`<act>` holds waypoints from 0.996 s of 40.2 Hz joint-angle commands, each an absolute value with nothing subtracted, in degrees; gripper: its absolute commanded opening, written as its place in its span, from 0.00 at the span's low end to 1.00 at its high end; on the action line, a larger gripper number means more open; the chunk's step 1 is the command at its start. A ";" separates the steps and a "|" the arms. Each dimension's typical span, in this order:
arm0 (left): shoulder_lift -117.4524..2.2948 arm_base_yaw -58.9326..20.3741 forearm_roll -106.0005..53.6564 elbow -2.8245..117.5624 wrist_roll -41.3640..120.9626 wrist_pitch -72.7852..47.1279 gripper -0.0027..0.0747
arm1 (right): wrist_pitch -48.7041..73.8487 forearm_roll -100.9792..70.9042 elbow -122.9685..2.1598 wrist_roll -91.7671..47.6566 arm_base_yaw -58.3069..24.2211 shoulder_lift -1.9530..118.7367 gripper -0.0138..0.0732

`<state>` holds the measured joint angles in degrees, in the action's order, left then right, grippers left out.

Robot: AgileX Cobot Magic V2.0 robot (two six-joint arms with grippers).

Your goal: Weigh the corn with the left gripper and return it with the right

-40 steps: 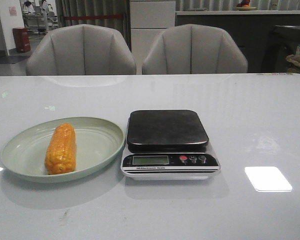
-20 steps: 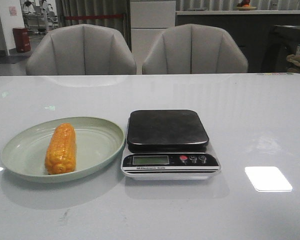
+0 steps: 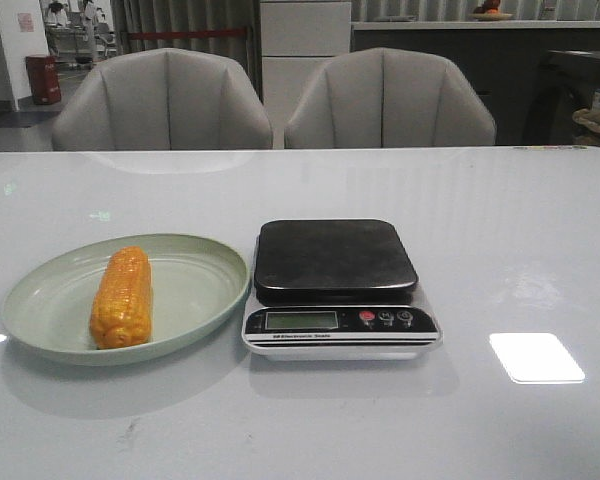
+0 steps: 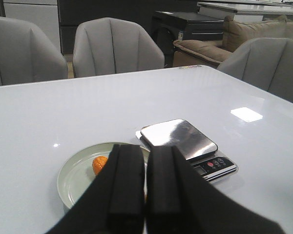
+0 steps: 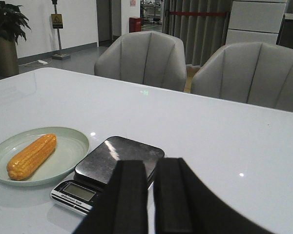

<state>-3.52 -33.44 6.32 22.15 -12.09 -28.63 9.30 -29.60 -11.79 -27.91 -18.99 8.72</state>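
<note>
The corn (image 3: 122, 296), an orange-yellow cob, lies lengthwise on a pale green plate (image 3: 195, 285) at the left of the white table. A kitchen scale (image 3: 333, 258) with a dark steel platform stands just right of the plate, its platform bare. Neither gripper shows in the front view. In the left wrist view my left gripper (image 4: 145, 151) is shut and empty, held above the table short of the plate (image 4: 75, 175); its fingers hide most of the corn (image 4: 99, 165). My right gripper (image 5: 151, 165) is shut and empty, short of the scale (image 5: 118, 156), with the corn (image 5: 31, 156) well off to its side.
Two grey chairs (image 3: 385, 100) stand behind the table's far edge. The scale's display and buttons (image 3: 385, 318) face the front edge. A bright light reflection (image 3: 536, 357) lies on the table to the right of the scale.
</note>
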 commanded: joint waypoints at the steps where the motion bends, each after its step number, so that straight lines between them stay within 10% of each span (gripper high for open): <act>1: -4.27 -33.45 6.43 22.69 -12.26 -24.23 0.20 | 5.43 -30.33 -13.36 -28.41 -18.71 9.20 0.40; 28: 1.53 1.73 3.31 0.91 -12.17 4.44 0.21 | 5.51 -30.33 -13.36 -28.41 -18.71 9.20 0.40; 40: 1.53 -1.46 3.41 -0.38 -12.17 4.62 0.21 | 5.51 -30.33 -13.36 -28.41 -18.71 9.20 0.40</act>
